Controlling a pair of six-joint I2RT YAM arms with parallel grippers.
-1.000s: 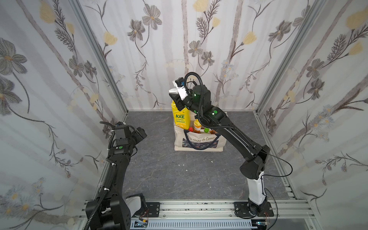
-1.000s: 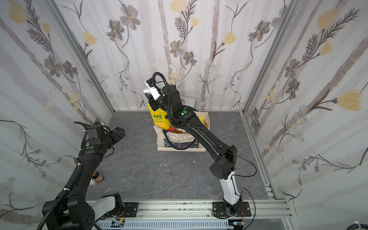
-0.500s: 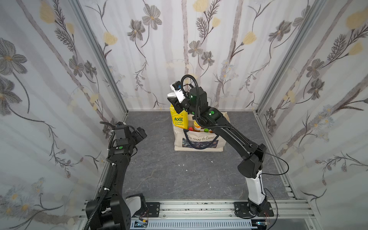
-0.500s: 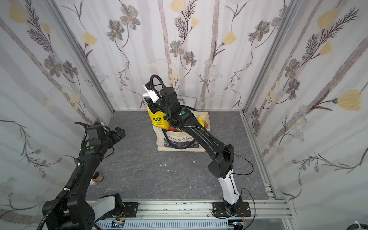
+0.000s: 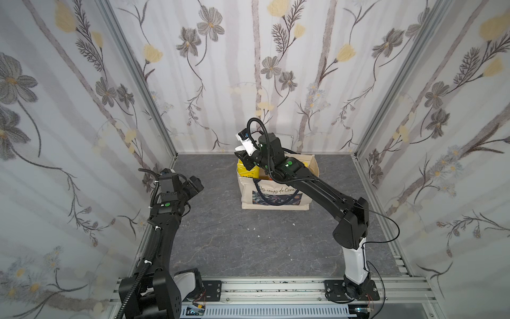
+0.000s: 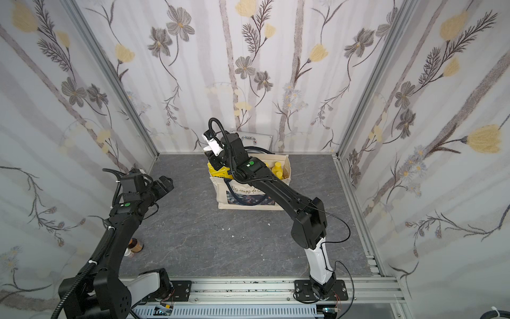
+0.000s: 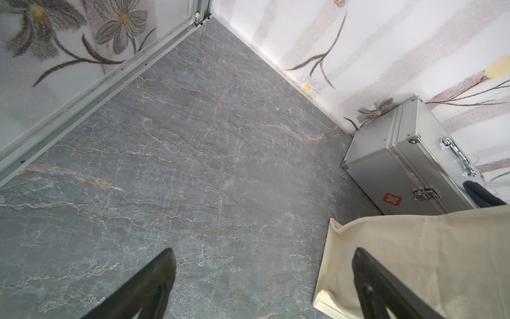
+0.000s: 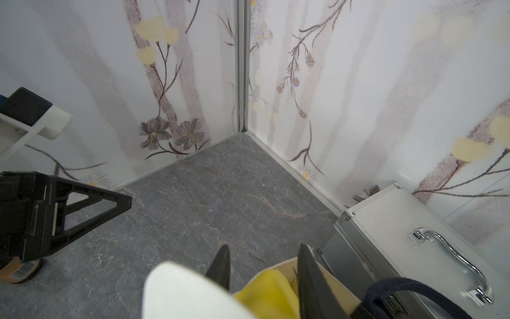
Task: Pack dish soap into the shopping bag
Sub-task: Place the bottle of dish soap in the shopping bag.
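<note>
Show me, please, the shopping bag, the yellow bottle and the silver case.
shopping bag (image 5: 265, 196): in a top view, front wall.
yellow bottle (image 5: 246, 171): in a top view, body.
silver case (image 7: 400, 179): left wrist view, front face.

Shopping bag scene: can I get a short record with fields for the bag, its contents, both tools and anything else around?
bag: cream shopping bag, upright, top open
in bag: yellow pump bottle at the end nearer the left tool, upper part above the rim; yellow caps toward the other end
right tool: closed on the pump bottle's top, it seems
left tool: open, empty, beside the bag
behind bag: silver case
elsewhere: small brown bottle, apart, on the left tool's side
</note>
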